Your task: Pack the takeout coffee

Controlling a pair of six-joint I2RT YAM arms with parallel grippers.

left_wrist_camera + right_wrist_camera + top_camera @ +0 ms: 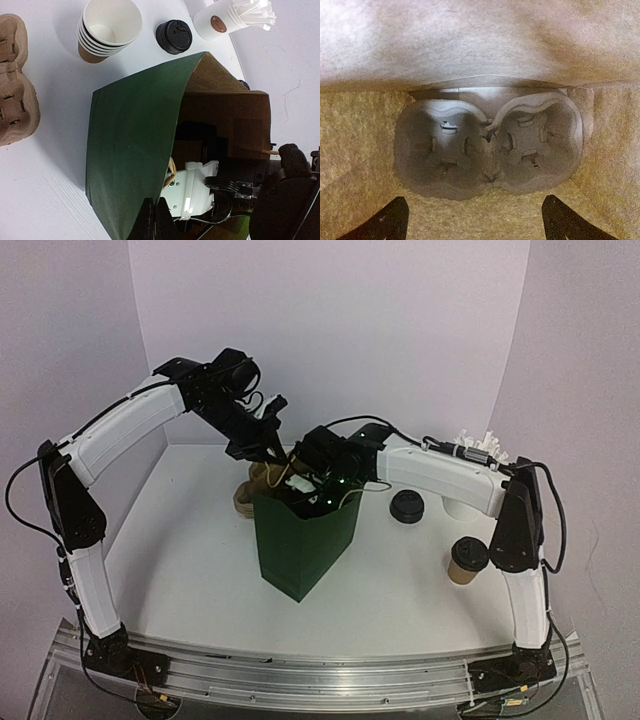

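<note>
Down in the bag (130,150), right gripper (479,220) spread wide, empty, above the carrier (490,145); left gripper (154,222) pinches the bag's rim.

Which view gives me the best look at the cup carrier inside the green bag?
Right wrist: it looks straight into the green bag and shows the two-cup carrier whole, both pockets empty. Top external shows only the green bag's outside. In the left wrist view the right arm fills the bag's mouth, hiding the carrier.
</note>
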